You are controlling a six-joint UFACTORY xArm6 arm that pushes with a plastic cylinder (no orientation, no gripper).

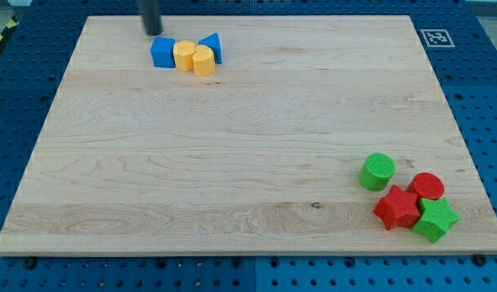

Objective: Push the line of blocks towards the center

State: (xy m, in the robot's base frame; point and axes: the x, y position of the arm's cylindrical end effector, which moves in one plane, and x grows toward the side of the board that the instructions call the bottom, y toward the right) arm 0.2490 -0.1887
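A short line of blocks lies near the view's top left on the wooden board (232, 146): a blue cube (162, 52), a yellow hexagonal block (184, 55), a yellow heart-shaped block and a blue triangular block (212, 46), all touching. My tip (152, 32) stands just above and left of the blue cube, close to its top edge; I cannot tell if it touches it.
At the view's bottom right sits a cluster: a green cylinder (377, 171), a red cylinder (427, 186), a red star block (397, 208) and a green star block (435, 219). A fiducial marker (435, 37) is at the board's top right corner.
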